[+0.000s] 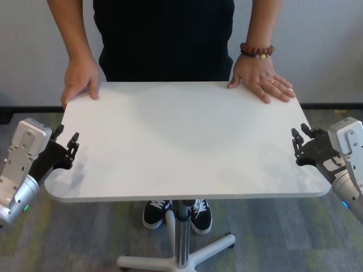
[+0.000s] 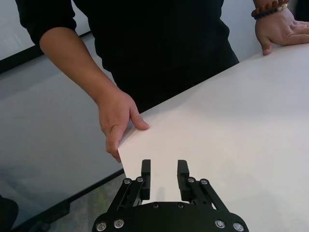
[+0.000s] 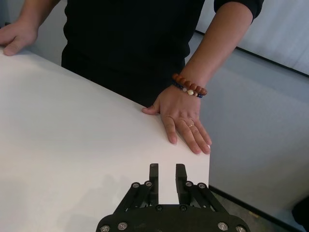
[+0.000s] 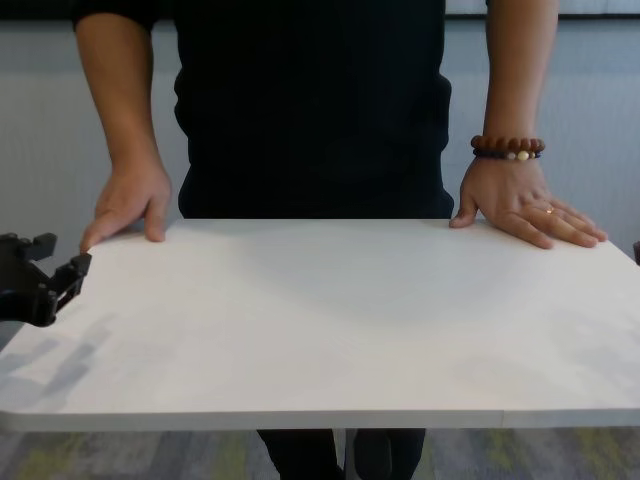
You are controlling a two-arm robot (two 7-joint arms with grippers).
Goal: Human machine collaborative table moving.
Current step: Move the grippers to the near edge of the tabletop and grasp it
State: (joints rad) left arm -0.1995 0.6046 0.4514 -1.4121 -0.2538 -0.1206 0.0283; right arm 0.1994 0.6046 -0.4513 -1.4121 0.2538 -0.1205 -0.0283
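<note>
The white table stands before me, and the human in a black shirt stands at its far side. One hand rests on the far left corner. The other hand, with a beaded bracelet, lies flat on the far right corner. My left gripper is at the table's left edge. In the left wrist view, the left gripper shows a narrow gap between its fingers and nothing clamped. My right gripper is at the right edge. In the right wrist view, the right gripper stands the same way.
A slim silver pedestal leg on a white star base holds the table. The person's black shoes stand beside it on grey carpet. A pale wall runs behind the person.
</note>
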